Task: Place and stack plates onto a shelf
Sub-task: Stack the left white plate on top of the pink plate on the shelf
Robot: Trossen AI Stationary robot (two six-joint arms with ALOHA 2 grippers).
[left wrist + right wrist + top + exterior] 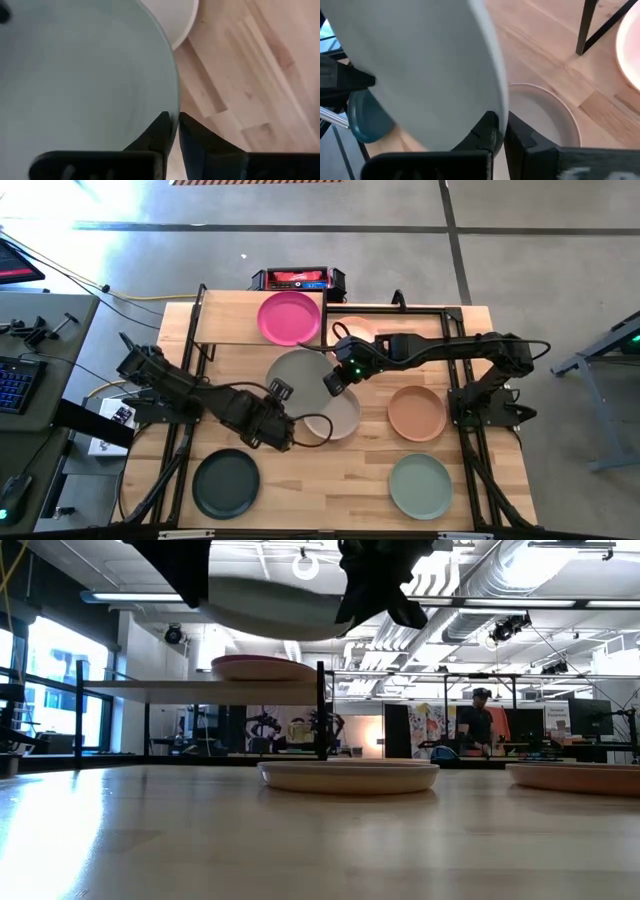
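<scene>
**Both pincers clamped on one off-white plate above the desk**

Wooden desk [340, 470] with a plank pattern fills my overhead view, grey floor all around it. At the desk's 12 o'clock edge I see the shelf [225, 328], a light-wood panel on thin black posts, with the magenta plate [289, 317] resting on it. A peach plate [357, 329] lies just to the shelf's 3 o'clock side, partly under the right arm.

I have the left pincer [282, 420] closed tight on the rim of the off-white plate [297, 375], at that plate's 8 o'clock edge. The right pincer [335, 381] is clamped on the same plate at its 3 o'clock edge. In the low view the plate [270, 605] hangs clear of the desk, slightly tilted, with both pincers gripping it from either side. In each wrist view the two dark fingers pinch the thin rim between them.

Directly beneath, a beige plate [335, 418] sits flat on the desk, near the centre. The terracotta plate [417, 412] lies at 3 o'clock from it. The dark green plate [226, 483] is toward 7 o'clock on the desk and the sage green plate [421, 486] toward 5 o'clock, both well apart from the pincers.
</scene>
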